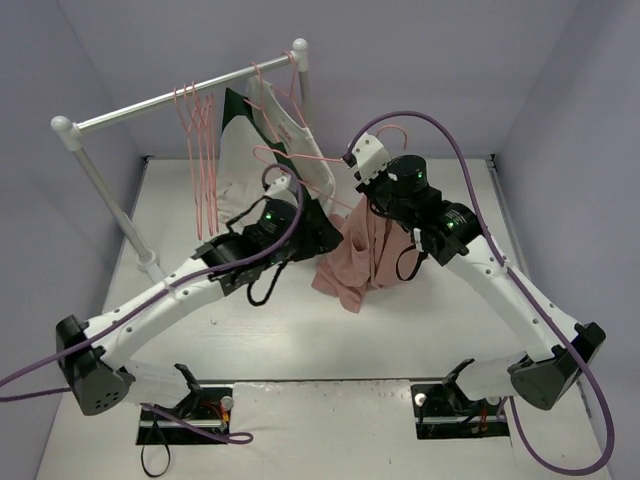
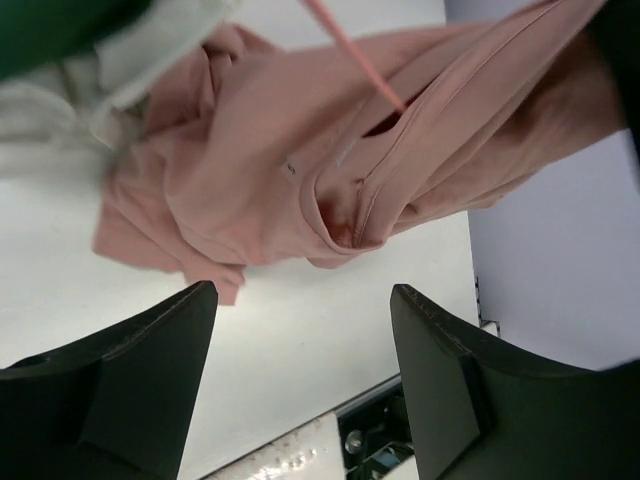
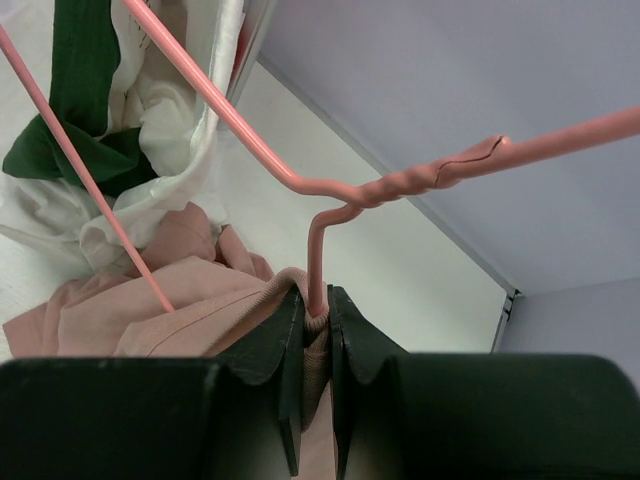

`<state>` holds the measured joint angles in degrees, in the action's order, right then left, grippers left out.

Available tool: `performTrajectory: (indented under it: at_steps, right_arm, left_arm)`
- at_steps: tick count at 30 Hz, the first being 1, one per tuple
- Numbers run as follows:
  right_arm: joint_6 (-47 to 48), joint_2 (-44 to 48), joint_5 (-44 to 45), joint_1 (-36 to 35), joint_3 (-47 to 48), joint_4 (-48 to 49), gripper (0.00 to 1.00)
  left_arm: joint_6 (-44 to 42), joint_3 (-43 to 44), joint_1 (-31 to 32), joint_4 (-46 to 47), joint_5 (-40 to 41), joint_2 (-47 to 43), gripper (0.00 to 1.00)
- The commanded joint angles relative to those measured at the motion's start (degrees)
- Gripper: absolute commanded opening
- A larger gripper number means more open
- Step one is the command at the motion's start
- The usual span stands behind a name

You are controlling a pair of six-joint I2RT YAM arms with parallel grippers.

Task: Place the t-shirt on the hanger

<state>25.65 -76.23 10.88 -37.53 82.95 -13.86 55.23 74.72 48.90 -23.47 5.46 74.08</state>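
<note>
Pinched in the closed right gripper (image 3: 318, 303): pink wire hanger (image 3: 317, 250) neck and pink t-shirt (image 3: 185, 300) collar together, cloth hanging just ahead of the left gripper (image 2: 302, 292), spread wide, empty.

t-shirt (image 1: 358, 262): dusty pink, crumpled, hanging by its collar | hanger (image 3: 370, 190): pink wire, tilted, one arm inside collar

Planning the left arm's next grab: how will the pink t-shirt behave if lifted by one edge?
Probably floppy: the t-shirt hangs in loose folds below the right gripper. Likely light, since the thin hanger shows no sag. It may slip along that smooth wire.
</note>
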Motion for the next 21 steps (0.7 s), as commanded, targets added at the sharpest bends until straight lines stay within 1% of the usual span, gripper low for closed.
performTrajectory:
  at_steps: [1, 3, 11, 17, 21]
  right_arm:
    - [-2.2, 0.4, 2.8, -0.6, 3.1, 6.5, 0.0]
    - [-2.6, 0.9, 3.0, -0.9, 2.2, 7.0, 0.0]
    - [-3.7, 3.2, 1.5, -0.9, -0.8, 8.6, 0.0]
    - [-4.0, 4.8, 1.4, -0.9, -2.6, 9.4, 0.0]
    - [-4.2, 5.5, 1.7, -0.9, -3.3, 9.7, 0.0]
  left_arm:
    - [10.0, -0.1, 2.6, 8.3, 1.1, 3.1, 0.65]
    - [10.6, 0.1, 3.8, 10.2, 2.2, 5.3, 0.65]
    - [12.4, 3.4, 4.9, 10.2, 5.0, 12.2, 0.65]
    - [12.3, 4.1, 4.8, 10.7, 7.8, 13.5, 0.65]
    - [11.6, 3.1, 4.6, 12.4, 9.4, 12.0, 0.64]
